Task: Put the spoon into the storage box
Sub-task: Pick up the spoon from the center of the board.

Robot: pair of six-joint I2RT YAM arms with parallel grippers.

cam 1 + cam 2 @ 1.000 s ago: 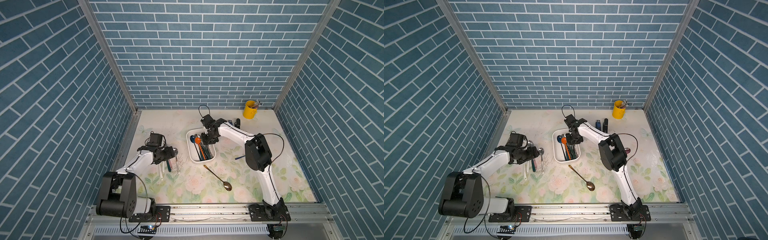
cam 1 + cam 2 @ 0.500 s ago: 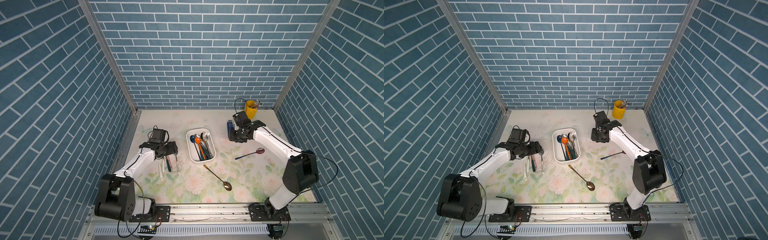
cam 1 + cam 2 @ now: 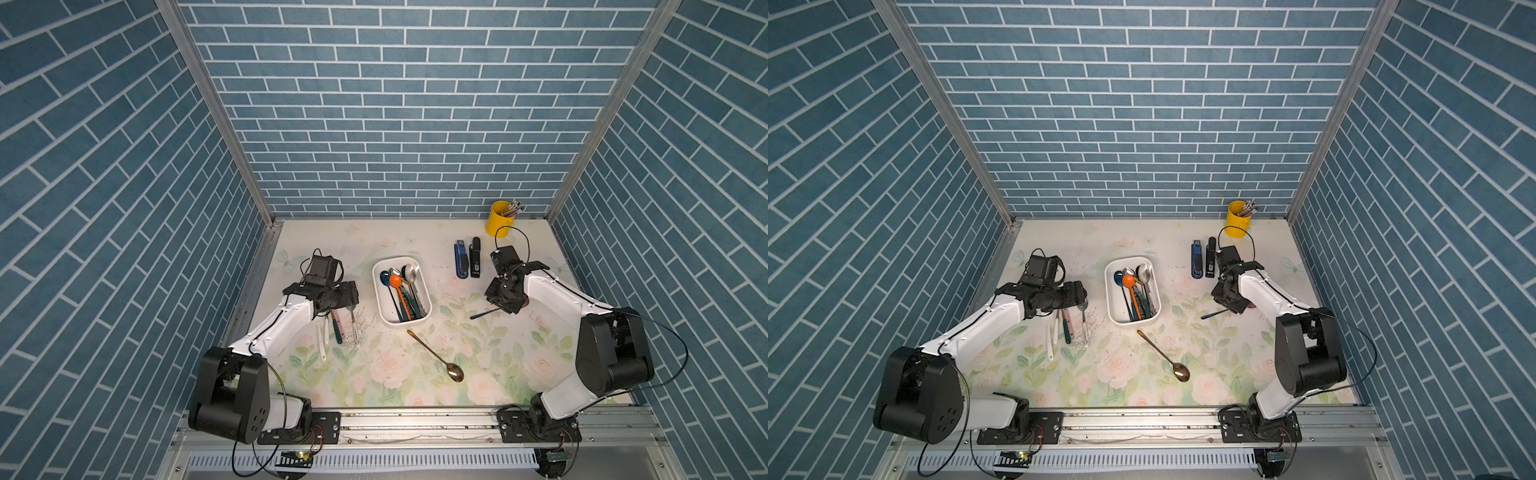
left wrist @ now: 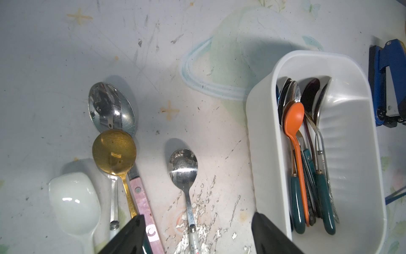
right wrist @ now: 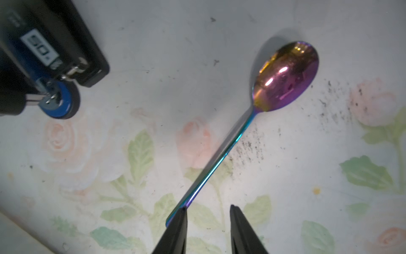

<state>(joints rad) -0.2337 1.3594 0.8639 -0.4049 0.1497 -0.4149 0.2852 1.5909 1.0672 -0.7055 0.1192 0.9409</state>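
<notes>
Right gripper (image 5: 208,209) parted, perhaps grazing iridescent purple metal spoon (image 5: 285,77), left gripper (image 4: 197,220) gaping beside shallow white plastic storage box (image 4: 261,143).

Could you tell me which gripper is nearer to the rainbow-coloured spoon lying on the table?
The right. The right gripper hovers over the rainbow-coloured spoon, at its handle end, fingers apart; the left gripper is beyond the storage box, above other spoons.

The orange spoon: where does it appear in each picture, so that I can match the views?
In a top view: the orange spoon lies mid-table inside the storage box.
In a top view: same place, bowl toward the back wall.
Left wrist: in the box, over other spoons' handles.
Right wrist: not in it.
Shared landmark: the white box around it, seen in every view that shows the spoon.
</notes>
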